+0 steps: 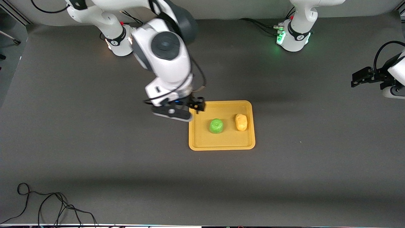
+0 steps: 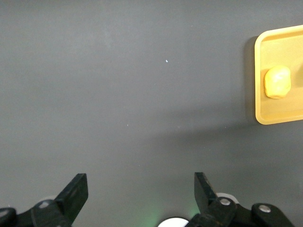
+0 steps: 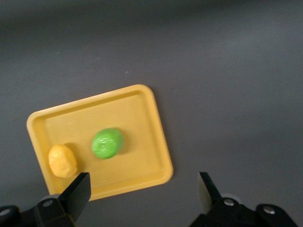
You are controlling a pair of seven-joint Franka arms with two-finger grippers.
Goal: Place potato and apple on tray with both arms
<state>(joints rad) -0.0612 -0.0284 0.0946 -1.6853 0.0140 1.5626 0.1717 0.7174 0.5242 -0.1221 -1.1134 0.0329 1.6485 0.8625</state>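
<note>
The green apple (image 1: 216,125) and the yellow-orange potato (image 1: 241,122) lie side by side on the yellow-orange tray (image 1: 221,141), the potato toward the left arm's end. My right gripper (image 1: 196,105) is open and empty, up over the tray's corner toward the right arm's end. The right wrist view shows the apple (image 3: 107,143), the potato (image 3: 62,161) and the tray (image 3: 137,116) below the open right gripper (image 3: 142,195). My left gripper (image 1: 359,78) is open and empty, well away from the tray at the left arm's end of the table. The left wrist view shows the open left gripper (image 2: 141,195) over bare mat, with the potato (image 2: 277,81) and the tray's end (image 2: 279,112).
The table is covered by a dark grey mat (image 1: 284,177). A black cable (image 1: 47,205) lies coiled at the mat's corner nearest the front camera, toward the right arm's end. The left arm's base (image 1: 292,36) glows green.
</note>
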